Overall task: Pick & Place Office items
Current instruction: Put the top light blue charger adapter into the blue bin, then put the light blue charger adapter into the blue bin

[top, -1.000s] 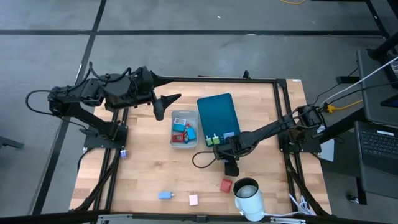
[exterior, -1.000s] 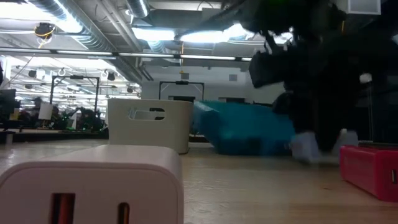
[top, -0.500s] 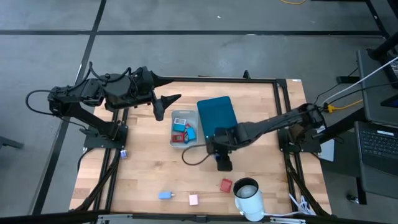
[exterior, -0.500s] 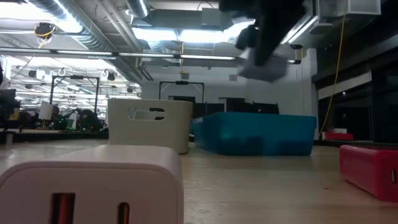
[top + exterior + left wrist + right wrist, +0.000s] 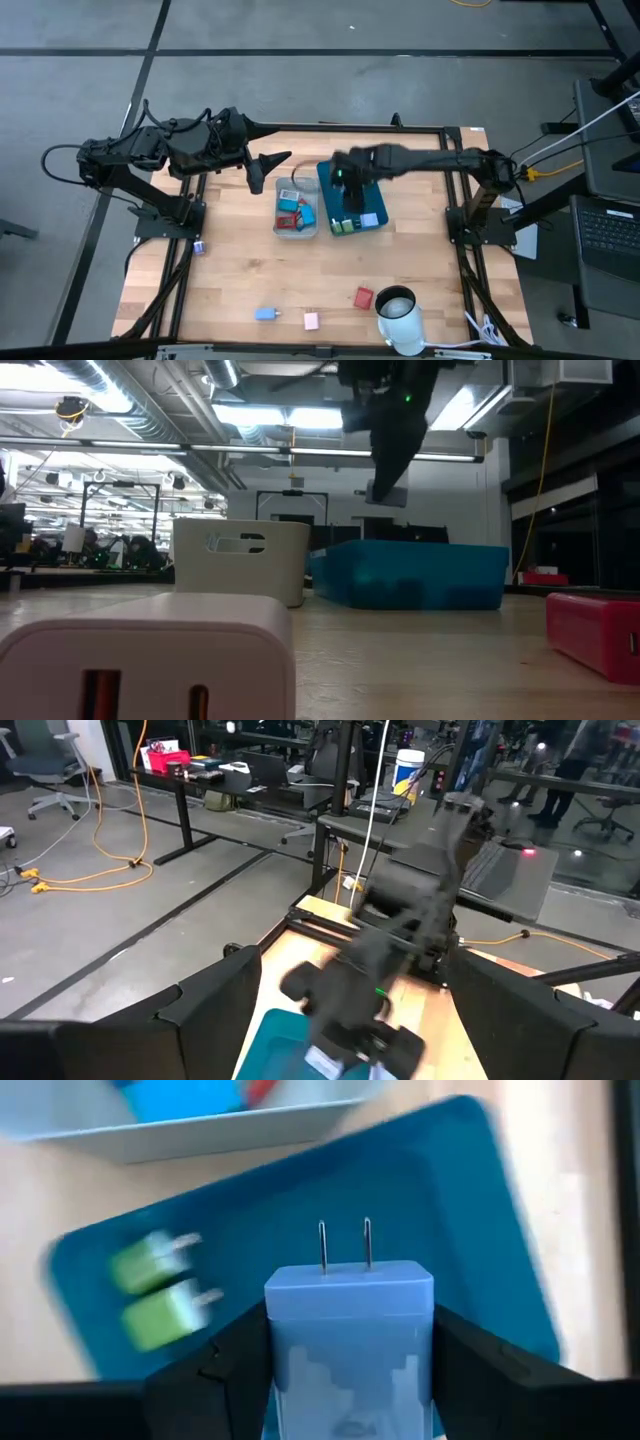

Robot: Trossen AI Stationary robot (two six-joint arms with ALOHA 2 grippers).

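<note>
teal tray (image 5: 348, 178) | grey bin (image 5: 296, 229) beside | white cup (image 5: 399, 314) near edge

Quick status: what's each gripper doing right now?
Left gripper: open, empty, waiting at the table's far-left edge.
Right gripper: shut on a light blue charger, above the teal tray.

Two green plugs (image 5: 343, 226) crowd the teal tray (image 5: 352, 175); its far end lies bare.
</note>
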